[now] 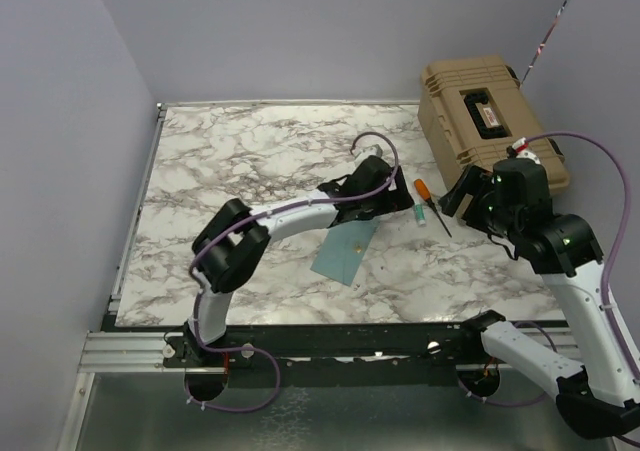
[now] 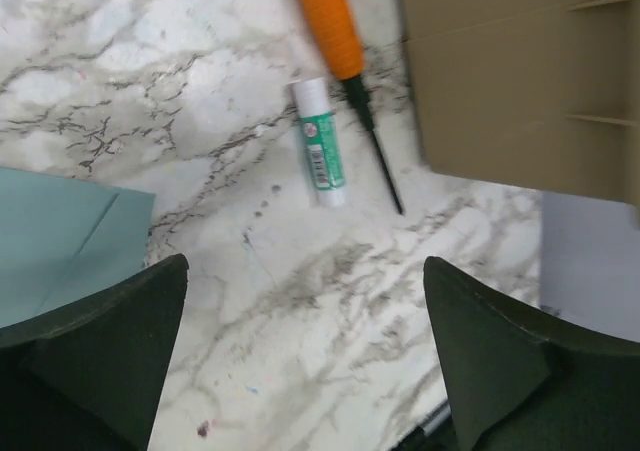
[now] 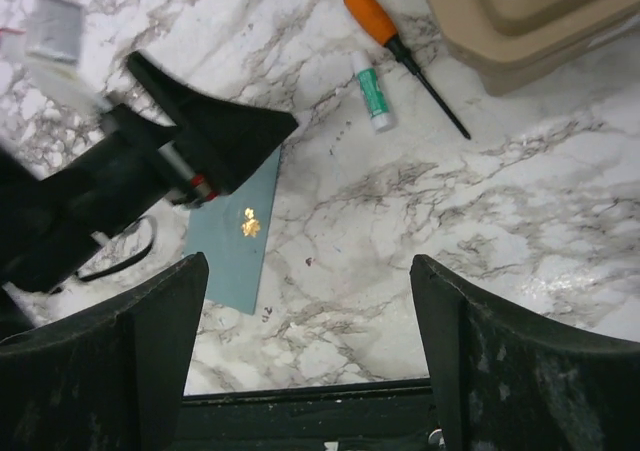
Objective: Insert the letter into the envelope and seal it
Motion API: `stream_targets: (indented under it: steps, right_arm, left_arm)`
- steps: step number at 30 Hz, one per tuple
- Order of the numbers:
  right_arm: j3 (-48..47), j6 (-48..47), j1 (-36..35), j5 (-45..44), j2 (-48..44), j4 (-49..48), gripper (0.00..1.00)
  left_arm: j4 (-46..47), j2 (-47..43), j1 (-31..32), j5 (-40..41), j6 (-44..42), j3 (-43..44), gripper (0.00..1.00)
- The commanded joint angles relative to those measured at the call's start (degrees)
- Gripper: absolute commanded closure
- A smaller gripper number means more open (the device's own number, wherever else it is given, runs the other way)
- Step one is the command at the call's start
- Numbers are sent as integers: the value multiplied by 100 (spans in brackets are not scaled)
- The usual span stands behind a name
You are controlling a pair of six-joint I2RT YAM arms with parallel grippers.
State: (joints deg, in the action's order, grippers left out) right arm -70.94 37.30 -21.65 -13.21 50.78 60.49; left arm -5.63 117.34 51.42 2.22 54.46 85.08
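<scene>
Marble table, lavender walls.

Top view: envelope flat mid-table, left gripper at its far corner. Letter not seen anywhere; inside envelope or not, cannot tell.

Left wrist: jaws wide apart, empty. Envelope corner at left edge, rest cut off. Risk: low finger snags paper on retreat, drags it.

Right wrist: right gripper spread wide, holding nothing, above table. Gold sticker shows; left arm hides envelope's upper end. Risk: flap not stuck, springs up.
</scene>
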Motion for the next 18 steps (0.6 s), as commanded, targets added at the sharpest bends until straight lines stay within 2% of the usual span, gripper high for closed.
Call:
stream_targets:
  steps: [1, 4, 10, 15, 18]
  right_arm:
    - [-539, -209, -10, -435, 100, 446, 12]
    - [-830, -239, -13, -357, 328, 686, 2]
    - [-988, -487, -15, -212, 243, 732, 0]
    - [-1128, -709, -15, -29, 68, 446, 0]
    - [-1390, -900, -15, -61, 161, 410, 0]
  left_arm:
    - [-138, -1799, 30, 712, -455, -610, 1]
    - [-756, -2820, 8, 1461, -653, -1104, 1]
    - [-2047, -4892, 1, 3034, -1137, -1869, 1]
    - [-3458, -6087, 11, 3765, -1417, -1530, 1]
    - [-3966, -6680, 12, 3991, -1451, -1449, 1]
